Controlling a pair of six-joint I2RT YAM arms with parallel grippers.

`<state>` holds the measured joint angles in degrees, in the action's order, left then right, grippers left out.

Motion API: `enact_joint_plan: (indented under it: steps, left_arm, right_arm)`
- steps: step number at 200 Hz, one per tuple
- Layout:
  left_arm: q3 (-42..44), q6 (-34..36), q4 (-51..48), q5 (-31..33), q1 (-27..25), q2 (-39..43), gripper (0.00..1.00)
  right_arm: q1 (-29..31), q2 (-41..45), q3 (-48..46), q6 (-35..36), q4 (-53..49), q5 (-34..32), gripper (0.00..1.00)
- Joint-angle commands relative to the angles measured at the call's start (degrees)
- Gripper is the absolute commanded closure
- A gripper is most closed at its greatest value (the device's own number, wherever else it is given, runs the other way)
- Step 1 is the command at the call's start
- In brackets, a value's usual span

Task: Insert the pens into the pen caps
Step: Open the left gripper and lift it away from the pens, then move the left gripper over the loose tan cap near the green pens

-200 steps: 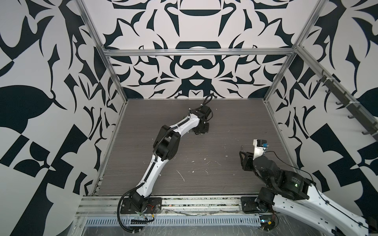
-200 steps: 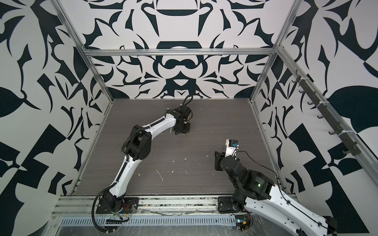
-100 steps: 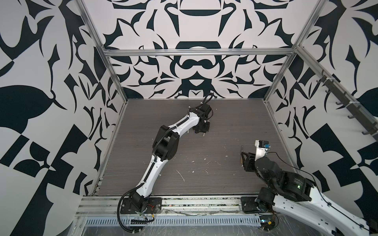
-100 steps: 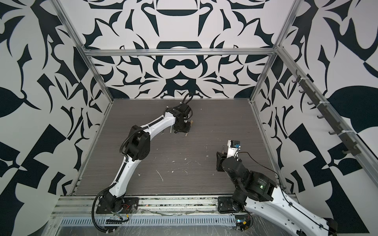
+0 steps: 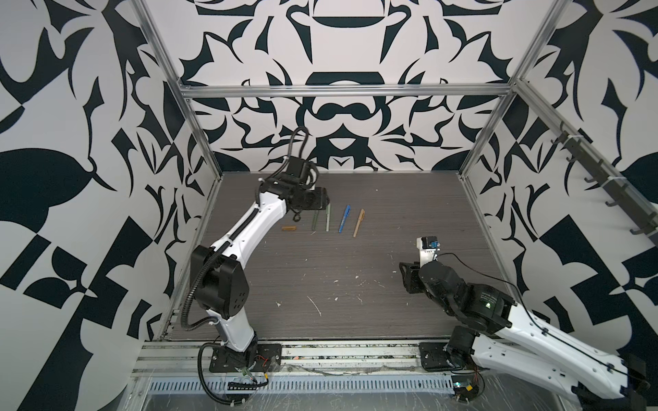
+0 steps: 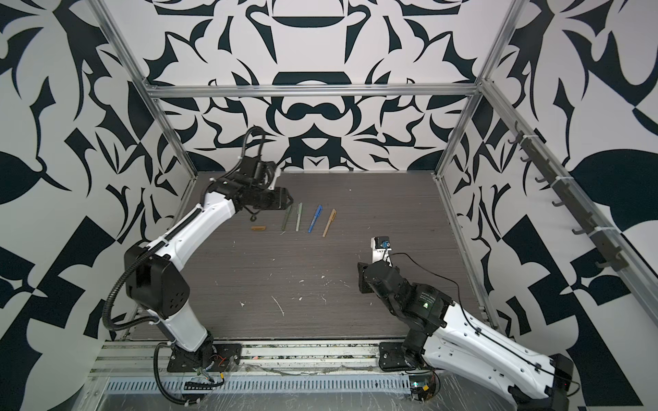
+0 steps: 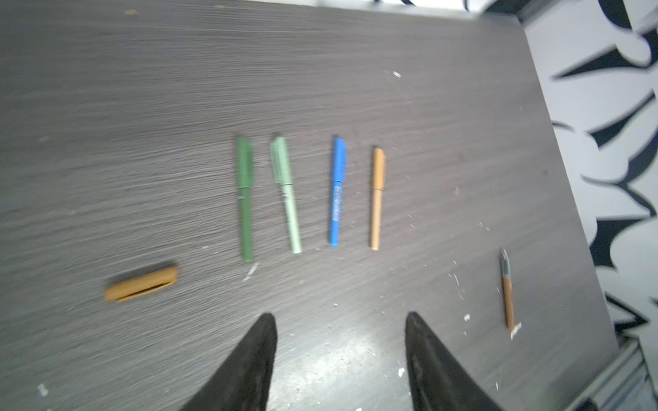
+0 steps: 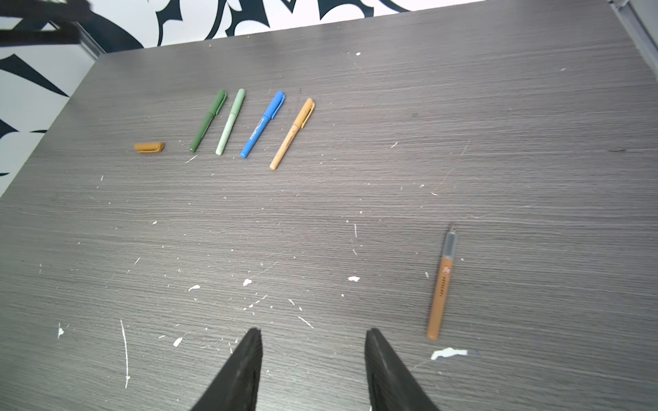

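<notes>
Backed left gripper (image 7: 338,315) off four capped pens (image 7: 336,192), parted and empty; right gripper (image 8: 313,331) parted, empty too. Still to join: orange-brown pen (image 8: 441,291), orange-brown cap (image 7: 140,284).

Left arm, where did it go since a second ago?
The left gripper drew back to the left, off the row of pens it had been covering. Its jaws stand open and empty. The right gripper slid slightly left and is also open and empty. The table stayed as it was.
</notes>
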<state>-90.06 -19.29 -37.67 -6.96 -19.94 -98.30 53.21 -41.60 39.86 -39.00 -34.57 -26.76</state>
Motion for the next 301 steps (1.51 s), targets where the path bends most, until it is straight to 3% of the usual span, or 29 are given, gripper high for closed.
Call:
enact_joint_plan:
  steps: [1, 29, 82, 118, 167, 232, 263, 301]
  left_arm:
    - [5.43, -3.41, 1.18, -3.56, 7.85, -0.5, 0.37]
    - [2.99, -3.1, -0.17, -6.1, 12.98, -5.83, 0.37]
    - [-5.64, -1.46, -2.94, -5.94, 13.18, -19.79, 0.37]
    - [-6.49, -0.71, -2.71, -5.89, 13.2, -23.87, 0.37]
    - [-0.9, -0.73, -1.44, -6.33, 13.18, -22.1, 0.38]
    - [11.27, -3.62, 3.39, -4.33, 11.16, -13.75, 0.4]
    - [8.91, -1.37, -0.31, 1.8, 9.72, -14.52, 0.43]
    - [4.33, 1.6, -3.89, 4.14, 9.32, -15.47, 0.45]
  right_arm:
    - [-0.27, -0.83, 2.36, 1.07, 3.79, 1.28, 0.49]
    - [-0.31, -1.5, 2.37, 0.93, 4.84, 2.59, 0.49]
    - [-0.34, -0.88, 2.95, 0.55, 3.56, 4.06, 0.48]
    - [-0.36, 0.33, 2.16, -0.2, 2.95, 4.61, 0.49]
    - [-0.34, 0.1, 1.52, -0.72, 2.73, 4.45, 0.49]
    - [-0.39, -1.61, 1.36, -0.52, 4.24, 5.23, 0.49]
    - [-0.35, -1.85, 1.62, -0.54, 4.16, 5.54, 0.5]
    - [-0.39, -0.79, 2.24, -0.7, 2.57, 5.59, 0.51]
